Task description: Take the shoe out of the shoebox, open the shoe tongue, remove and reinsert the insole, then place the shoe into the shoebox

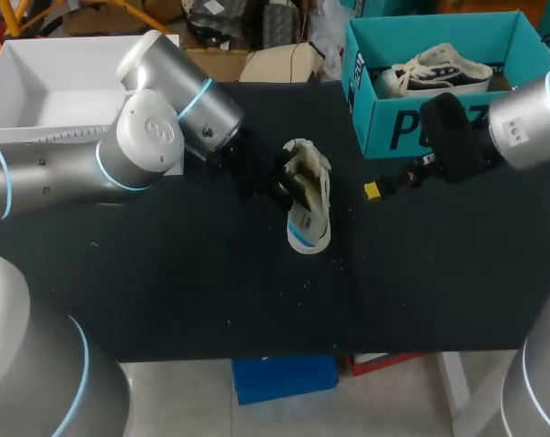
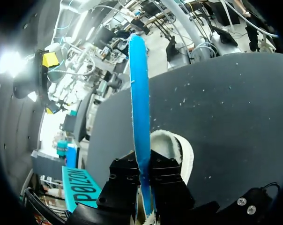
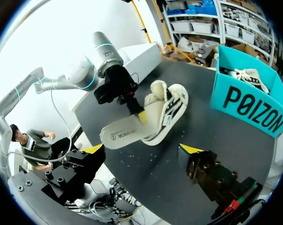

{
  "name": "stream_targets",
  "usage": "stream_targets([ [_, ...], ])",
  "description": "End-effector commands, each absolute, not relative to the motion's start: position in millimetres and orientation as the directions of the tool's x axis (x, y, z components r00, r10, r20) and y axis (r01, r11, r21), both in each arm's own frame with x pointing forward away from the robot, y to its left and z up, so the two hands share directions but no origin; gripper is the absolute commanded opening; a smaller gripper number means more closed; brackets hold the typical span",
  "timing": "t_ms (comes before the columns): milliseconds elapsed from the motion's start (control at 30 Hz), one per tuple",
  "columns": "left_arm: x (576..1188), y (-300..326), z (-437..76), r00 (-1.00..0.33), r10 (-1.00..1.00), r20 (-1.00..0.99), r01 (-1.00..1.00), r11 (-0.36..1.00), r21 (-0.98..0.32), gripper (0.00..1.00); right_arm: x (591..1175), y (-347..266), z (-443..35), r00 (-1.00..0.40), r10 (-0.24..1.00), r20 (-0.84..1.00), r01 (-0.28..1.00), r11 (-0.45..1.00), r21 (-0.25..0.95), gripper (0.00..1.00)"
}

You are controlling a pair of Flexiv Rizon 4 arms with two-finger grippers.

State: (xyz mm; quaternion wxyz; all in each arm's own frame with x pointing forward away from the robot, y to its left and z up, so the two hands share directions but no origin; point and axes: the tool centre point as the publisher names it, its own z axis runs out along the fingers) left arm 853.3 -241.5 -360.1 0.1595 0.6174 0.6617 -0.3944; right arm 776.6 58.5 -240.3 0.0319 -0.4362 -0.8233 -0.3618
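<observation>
Feeding the insole (image 3: 125, 133) in looks like the step in hand. The left jaws pinch its edge, and its far end is tucked in the shoe (image 3: 172, 105), which lies mid-counter (image 1: 166, 291). Best to push along the shoe's length rather than sideways, since nothing pins the shoe and it may drag. The right jaws stand wide and empty, between shoe and shoebox (image 1: 439, 123); they could steady the heel. Pale specks fleck the black counter. Another shoe (image 1: 434, 73) sits in the shoebox.
</observation>
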Motion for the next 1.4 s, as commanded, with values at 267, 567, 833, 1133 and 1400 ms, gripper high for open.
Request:
stream_targets([
  [267, 876.5, -236.4, -385.0, -0.215, 0.65, -0.729, 0.957, -0.007, -0.289, 0.0, 777.2, 59.3, -239.7, -0.616, 0.697, 0.368, 0.743, 0.359, 0.565, 1.0],
  [567, 868.5, -231.1, -364.0, -0.22, 0.626, -0.748, 0.959, 0.001, -0.282, 0.48, 777.2, 59.3, -239.7, -0.616, 0.697, 0.368, 0.743, 0.359, 0.565, 1.0],
  [833, 832.6, -222.0, -357.8, -0.213, 0.687, -0.694, 0.947, -0.03, -0.321, 0.44, 777.2, 59.3, -239.7, -0.616, 0.697, 0.368, 0.743, 0.359, 0.565, 1.0],
  [1133, 814.0, -217.7, -346.9, -0.206, 0.7, -0.684, 0.948, -0.032, -0.318, 0.4, 777.2, 59.3, -239.7, -0.616, 0.697, 0.368, 0.743, 0.359, 0.565, 1.0],
  [1400, 806.4, -224.3, -349.8, -0.189, 0.716, -0.672, 0.933, -0.083, -0.35, 0.0, 777.2, 59.3, -239.7, -0.616, 0.697, 0.368, 0.743, 0.359, 0.565, 1.0],
])
